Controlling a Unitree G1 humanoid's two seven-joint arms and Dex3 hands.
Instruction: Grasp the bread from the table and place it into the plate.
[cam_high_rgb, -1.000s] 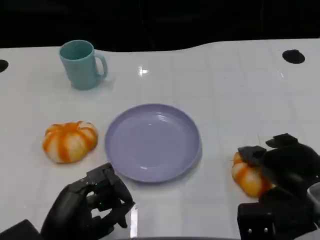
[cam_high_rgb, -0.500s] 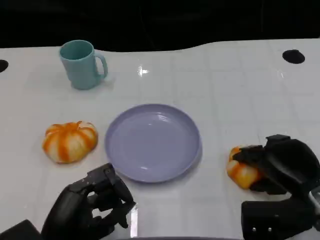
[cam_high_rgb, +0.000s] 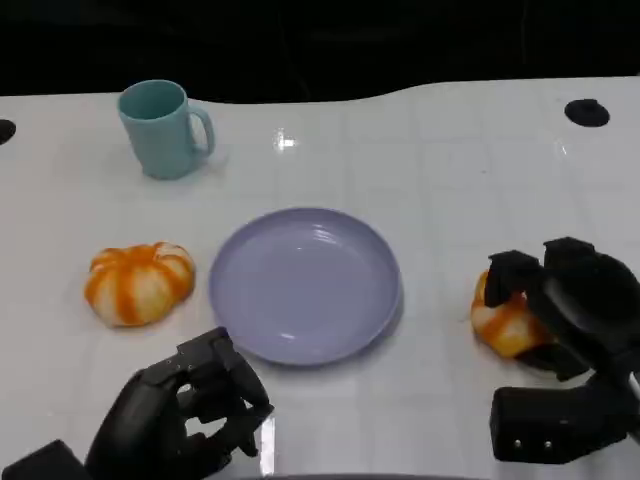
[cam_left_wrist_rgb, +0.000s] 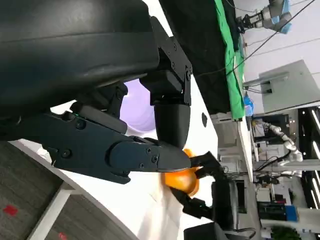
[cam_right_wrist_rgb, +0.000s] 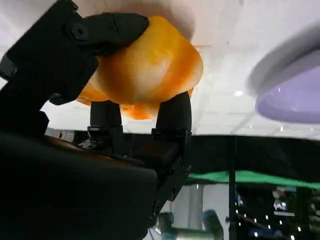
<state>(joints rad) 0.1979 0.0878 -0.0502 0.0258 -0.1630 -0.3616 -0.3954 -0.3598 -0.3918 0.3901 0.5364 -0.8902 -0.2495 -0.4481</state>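
While the right hand (cam_high_rgb: 565, 305) grips it, the bread (cam_high_rgb: 503, 322) tilts toward the plate (cam_high_rgb: 305, 284).

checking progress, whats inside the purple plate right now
Nothing: the plate shows bare purple all over. The bread sits to its right, gripped by the right hand, whose fingers cover part of it.

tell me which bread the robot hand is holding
The bread right of the plate, gripped by the right robot hand; the other bread lies untouched left of the plate.
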